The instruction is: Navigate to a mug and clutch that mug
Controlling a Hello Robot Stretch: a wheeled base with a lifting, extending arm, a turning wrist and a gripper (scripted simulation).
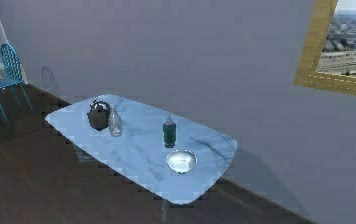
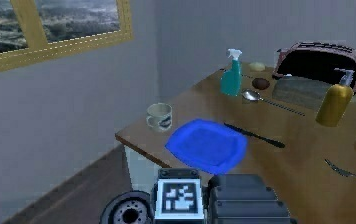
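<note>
Arm side view: a brown wooden table (image 2: 306, 150) ran from the centre to the view's right edge, against a grey wall with a gold-framed window (image 2: 48, 55). At the table's far edge stood a dark, chrome-sided toaster (image 2: 311, 68), with a teal plastic spray bottle (image 2: 232, 74) at the far left corner and a mustard-yellow bottle (image 2: 333, 104) in front of the toaster's right end. A bright blue square plate (image 2: 206, 145) lay at the near edge. The task's thing, a pale striped mug (image 2: 160, 117), stood upright by the left corner, near the plate but apart from it. A dark table knife (image 2: 254, 135) lay right of the plate; a metal spoon (image 2: 254, 97) lay before the toaster.

The dark square arm (image 2: 246, 205) and a white marker square (image 2: 180, 197) sat at the view's bottom edge. Left of them was the dark gripper (image 2: 129, 210) — its far end could not be made out, so whether it held anything could not be told.

Forward view: a pale blue marble-topped table (image 1: 136, 140) with rounded corners stood on a dark floor. Near its far left corner were a dark brown kettle (image 1: 99, 116) and a clear glass bottle (image 1: 116, 122), just beside each other. Toward the near right corner were a dark green bottle (image 1: 170, 132) and a white round bowl (image 1: 181, 161). A teal chair (image 1: 8, 75) stood well apart at the view's left.
</note>
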